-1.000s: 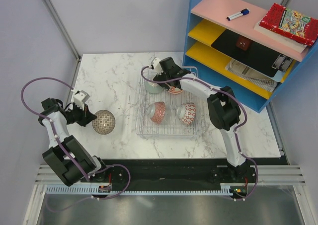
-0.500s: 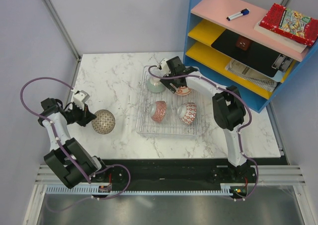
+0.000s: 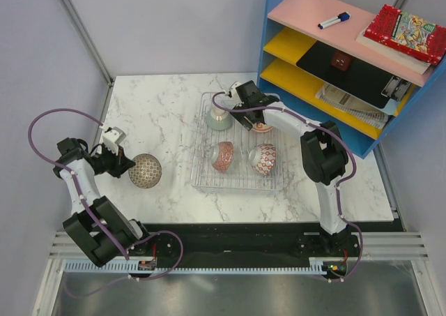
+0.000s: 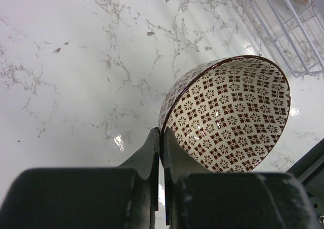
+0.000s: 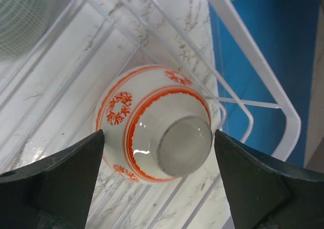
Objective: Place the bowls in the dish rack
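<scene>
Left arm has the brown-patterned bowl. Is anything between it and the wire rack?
Nothing visible does. Only bare white marble tabletop lies between the brown-and-white patterned ceramic bowl and the near left side of the silvery wire dish rack.

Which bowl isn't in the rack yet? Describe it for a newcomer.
On the marble table, look left of the wire dish rack. The bowl there is rim-pinched by the left fingers. Only it has a brown-and-white lattice pattern.
</scene>
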